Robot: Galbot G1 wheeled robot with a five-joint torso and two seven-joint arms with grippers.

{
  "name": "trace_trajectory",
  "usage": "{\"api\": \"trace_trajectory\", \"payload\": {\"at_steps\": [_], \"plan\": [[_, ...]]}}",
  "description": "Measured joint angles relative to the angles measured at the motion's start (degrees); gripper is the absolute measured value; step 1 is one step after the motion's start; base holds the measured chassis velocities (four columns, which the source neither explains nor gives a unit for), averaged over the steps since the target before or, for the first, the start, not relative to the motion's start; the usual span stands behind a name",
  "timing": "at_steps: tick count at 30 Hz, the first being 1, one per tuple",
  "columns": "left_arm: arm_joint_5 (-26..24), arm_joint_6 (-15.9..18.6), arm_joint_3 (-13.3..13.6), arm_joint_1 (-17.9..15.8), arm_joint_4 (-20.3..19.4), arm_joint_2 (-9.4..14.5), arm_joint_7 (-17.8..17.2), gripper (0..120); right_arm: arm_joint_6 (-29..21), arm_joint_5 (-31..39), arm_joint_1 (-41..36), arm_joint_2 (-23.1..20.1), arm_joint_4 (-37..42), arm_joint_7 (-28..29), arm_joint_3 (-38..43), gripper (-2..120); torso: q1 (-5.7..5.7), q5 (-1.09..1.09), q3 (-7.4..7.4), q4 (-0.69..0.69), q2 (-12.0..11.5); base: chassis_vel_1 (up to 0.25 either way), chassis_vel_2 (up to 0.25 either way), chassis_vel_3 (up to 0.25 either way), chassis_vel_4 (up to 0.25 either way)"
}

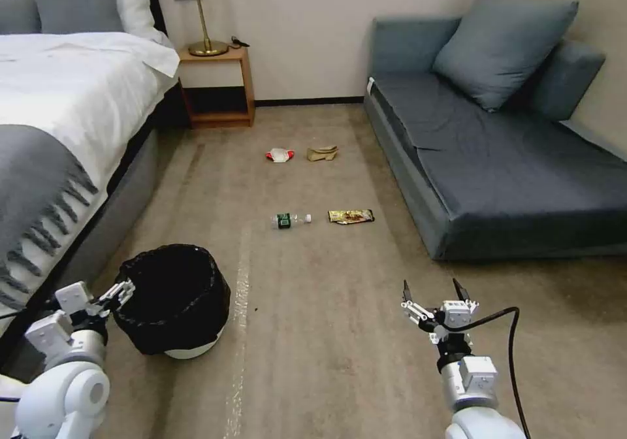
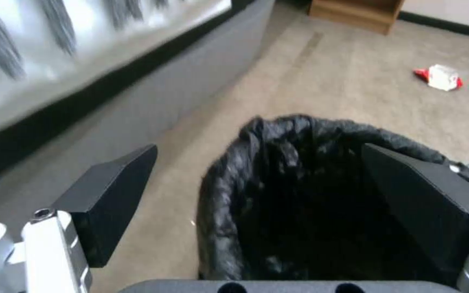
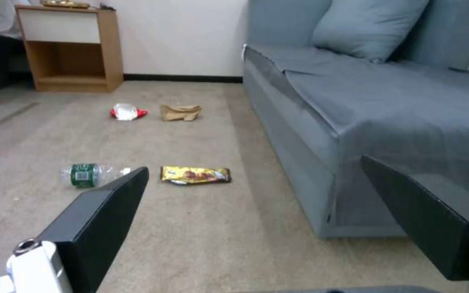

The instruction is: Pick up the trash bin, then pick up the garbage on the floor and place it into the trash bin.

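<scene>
Left gripper, head view: jaws spread, at the near rim of the small round white bin with crinkly black liner, beside the bed. Right gripper open, empty, well apart. 4 litter items lie on the floor ahead: clear bottle with green label, yellow-brown foil wrapper, red-and-white wrapper, tan paper bag.

Left wrist view: fingers straddle the rim, 1 outside, 1 over the bin's mouth; not closed. Left arm is clearly nearer.

Right wrist view: all 4 items lie ahead of the spread fingers.
</scene>
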Motion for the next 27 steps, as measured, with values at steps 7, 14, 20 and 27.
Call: {"api": "trace_trajectory", "payload": {"at_steps": [7,14,20,27], "plan": [[-9.33,6.71,1.33,-2.82,0.57,-0.19,-7.08,93,-0.04,0.17,0.57,-0.15,-0.53,0.09,0.52,100,0.0,0.0,0.0,-0.01,0.0,0.0,0.0,0.0,0.0],[-11.34,10.59,1.47,-4.69,0.89,-0.19,-11.09,94,-0.04,0.05,1.18,-0.05,-1.2,0.09,0.8,100,0.0,0.0,0.0,-0.01,0.0,0.0,0.0,0.0,0.0],[-13.19,14.8,1.39,-6.47,2.05,1.01,-13.95,94,-0.01,0.02,2.02,0.15,-1.86,0.12,0.88,100,0.0,0.0,0.0,0.0,0.0,0.0,0.0,0.0,0.0],[-15.42,18.0,1.89,-9.19,4.65,1.95,-17.38,93,0.09,0.01,2.37,0.3,-2.18,0.2,0.85,100,0.0,0.0,0.0,-0.01,0.0,0.0,0.0,0.0,0.0]]}}
